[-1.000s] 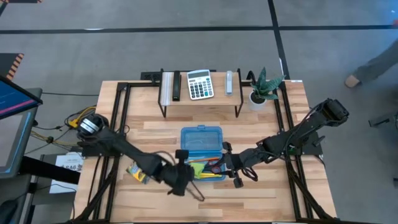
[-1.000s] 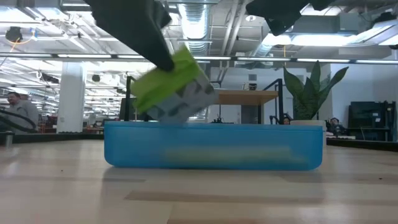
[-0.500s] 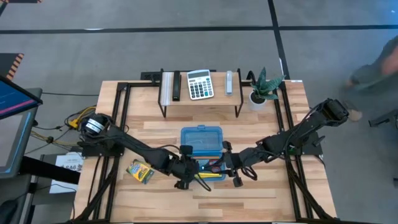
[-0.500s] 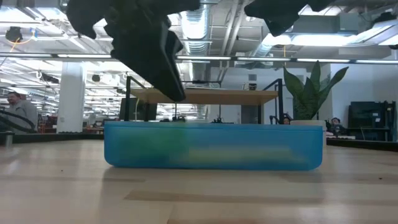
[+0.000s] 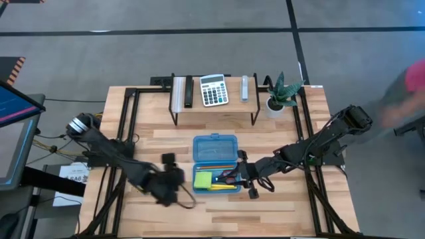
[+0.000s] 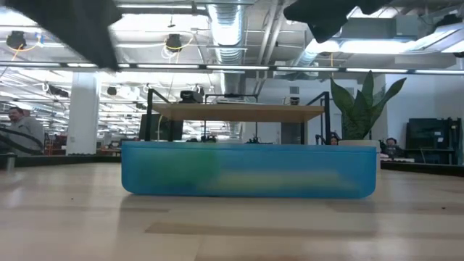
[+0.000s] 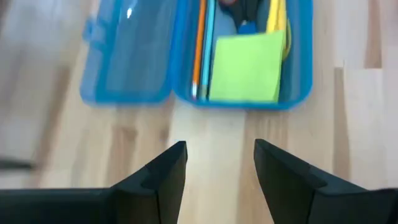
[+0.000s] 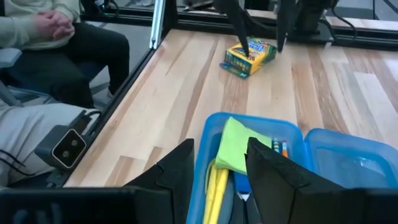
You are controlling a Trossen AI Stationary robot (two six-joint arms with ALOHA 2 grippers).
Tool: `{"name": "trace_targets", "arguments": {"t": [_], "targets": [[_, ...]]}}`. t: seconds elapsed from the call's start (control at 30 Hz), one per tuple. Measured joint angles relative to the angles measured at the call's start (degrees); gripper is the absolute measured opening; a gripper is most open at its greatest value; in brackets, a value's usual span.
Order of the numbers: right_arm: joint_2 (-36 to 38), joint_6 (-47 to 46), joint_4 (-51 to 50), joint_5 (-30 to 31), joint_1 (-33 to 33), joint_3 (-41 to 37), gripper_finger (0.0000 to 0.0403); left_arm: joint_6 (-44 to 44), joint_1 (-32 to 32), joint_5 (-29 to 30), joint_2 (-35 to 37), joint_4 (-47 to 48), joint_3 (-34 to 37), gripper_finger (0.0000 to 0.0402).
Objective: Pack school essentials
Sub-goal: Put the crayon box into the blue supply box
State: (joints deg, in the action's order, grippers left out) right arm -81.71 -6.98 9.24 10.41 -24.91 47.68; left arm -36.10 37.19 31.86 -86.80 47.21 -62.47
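The square lime-green sticky-note pad [image 5: 202, 179] lies flat in the left end of the translucent blue plastic case [image 5: 214, 188], beside an orange pencil [image 7: 198, 50] and a thin teal pen [image 7: 207, 46] whose long axes run along the tray. The left gripper [image 7: 219, 165] hovers over bare wood just left of the case, fingers spread and empty. The right gripper [image 8: 219, 163] hangs at the case's right end, fingers parted (nothing between them). The case's lid [image 5: 214, 149] lies open behind the tray. A yellow-green crayon box [image 8: 249, 56] rests on the wooden table [image 5: 279, 206], well apart from the case.
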Motion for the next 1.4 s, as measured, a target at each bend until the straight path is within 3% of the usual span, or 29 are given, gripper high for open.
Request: {"name": "trace_targets", "arguments": {"t": [0.27, 0.53, 0.67, 0.87, 1.17, 1.4], "targets": [[0.0, 1.0, 0.87, 0.0, 0.7, 0.0, 0.0163, -19.97, 6.96, -4.44, 12.24, 2.14, 11.46, 0.0169], [0.0, 1.03, 2.87, 0.0, 1.77, 0.0, 0.0163, -39.22, 10.53, -9.74, 13.01, 20.17, 12.21, 0.0167], [0.0, 1.02, 2.93, 0.0, 1.7, 0.0, 0.0163, -45.99, 10.57, -17.72, 12.06, 27.62, 12.2, 0.0167], [0.0, 1.1, 2.96, 0.0, 1.7, 0.0, 0.0163, -48.38, 8.73, -23.89, 7.92, 31.31, 12.67, 0.0167], [-0.02, 1.14, 3.03, -0.02, 1.7, 0.0, 0.0163, -44.77, 6.28, -30.62, 2.25, 22.57, 20.03, 0.0167], [-0.02, 1.42, 3.03, -0.02, 1.7, 0.01, 0.0163, -46.49, 6.27, -31.61, 2.37, 16.03, 22.82, 0.0167]]}}
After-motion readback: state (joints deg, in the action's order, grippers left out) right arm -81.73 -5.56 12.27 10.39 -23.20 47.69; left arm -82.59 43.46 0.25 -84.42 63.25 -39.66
